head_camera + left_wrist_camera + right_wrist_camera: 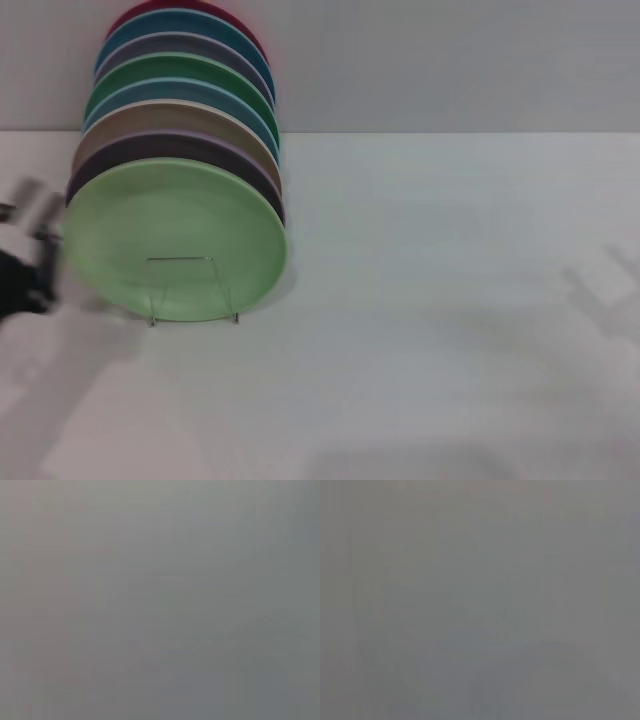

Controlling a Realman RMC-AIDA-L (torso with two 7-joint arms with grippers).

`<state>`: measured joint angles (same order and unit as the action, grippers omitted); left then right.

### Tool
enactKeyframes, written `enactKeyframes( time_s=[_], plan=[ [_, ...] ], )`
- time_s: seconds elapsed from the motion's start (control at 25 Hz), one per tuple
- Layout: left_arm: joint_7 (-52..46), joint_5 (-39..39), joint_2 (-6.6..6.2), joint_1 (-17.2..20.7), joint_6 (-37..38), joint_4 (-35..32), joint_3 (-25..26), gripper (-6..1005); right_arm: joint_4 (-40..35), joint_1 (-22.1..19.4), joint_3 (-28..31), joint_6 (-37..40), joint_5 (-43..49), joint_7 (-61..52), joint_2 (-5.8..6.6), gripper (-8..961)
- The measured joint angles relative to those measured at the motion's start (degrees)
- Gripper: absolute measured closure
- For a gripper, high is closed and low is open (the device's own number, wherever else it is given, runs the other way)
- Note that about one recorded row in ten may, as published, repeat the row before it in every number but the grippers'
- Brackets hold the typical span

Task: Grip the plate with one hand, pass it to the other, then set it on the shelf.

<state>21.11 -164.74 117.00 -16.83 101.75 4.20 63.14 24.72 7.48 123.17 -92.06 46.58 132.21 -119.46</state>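
Observation:
The light-green plate [170, 215] stands upright at the front of a row of plates, at the left of the white table in the head view. It leans in the wire shelf [182, 259], whose thin bent frame crosses the plate's lower face. My left gripper [25, 272] is a dark blurred shape at the left edge, just beside the plate's rim and apart from it. My right gripper is out of view. Both wrist views show only plain grey.
Several other plates stand behind the light-green one: a lilac-purple one [265, 172], a beige one, blue ones, a darker green one [180, 68] and a red one at the back. The white table [450, 300] stretches to the right, and a grey wall stands behind.

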Motion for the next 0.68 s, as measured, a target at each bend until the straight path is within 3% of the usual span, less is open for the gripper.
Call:
enactKeyframes(
  time_s=[0.08,0.12,0.28,0.52,0.68],
  plan=[
    [-6.43,0.17,0.81,2.16,-1.45,1.01,10.1,779,-0.72,0.02,-0.07,0.26,-0.13,3.78,-0.11,133],
    [-15.59,0.17,1.05,3.37,-3.41,0.72,18.91,774,-1.89,0.17,-0.01,0.5,-0.84,6.75,-0.19,133],
    [-23.38,0.24,1.12,4.28,-5.73,0.21,24.7,694,-4.6,0.6,-0.15,1.06,-3.65,11.36,-0.37,133],
    [-24.83,0.21,1.85,4.4,-9.11,0.2,29.9,573,-6.31,1.62,-0.26,3.62,-4.94,15.78,-0.41,133],
    [-25.7,0.22,1.89,4.31,-9.3,0.42,29.93,533,-6.29,1.34,-0.15,4.31,-4.97,15.77,-0.42,133]
  ],
)
